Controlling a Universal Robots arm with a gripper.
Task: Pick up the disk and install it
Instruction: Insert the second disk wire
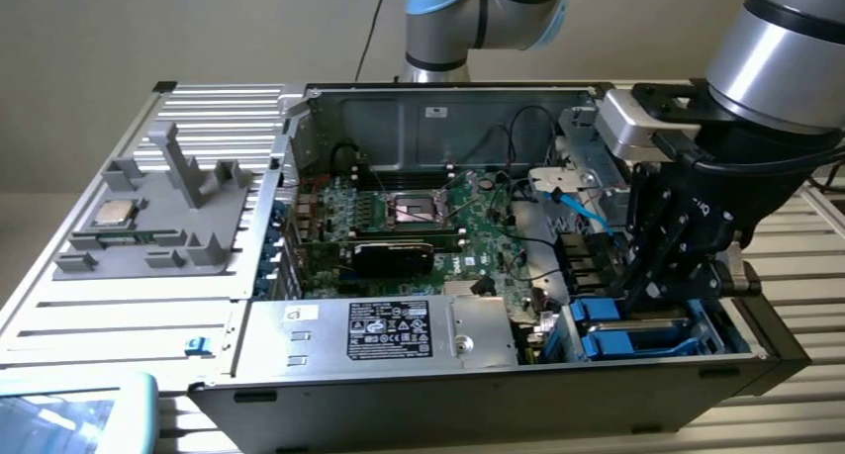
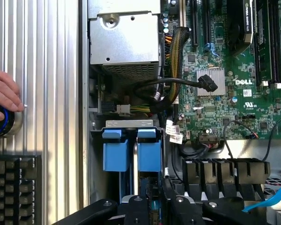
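Note:
The disk sits in the drive bay at the front corner of the open computer case, on the exterior view's right. Its blue plastic frame and a strip of silver metal show there. My black gripper reaches down into that bay, right over the disk and against it. In the wrist view the disk shows as two blue frame tabs with a thin silver edge between them, directly ahead of my gripper. Whether my gripper still grips the disk I cannot make out.
A silver box with a black label lies at the case front beside the bay. The green motherboard, black cables and a blue cable fill the case. A grey fixture holding a small silver chip stands outside. A person's hand rests on a round button beside a keyboard.

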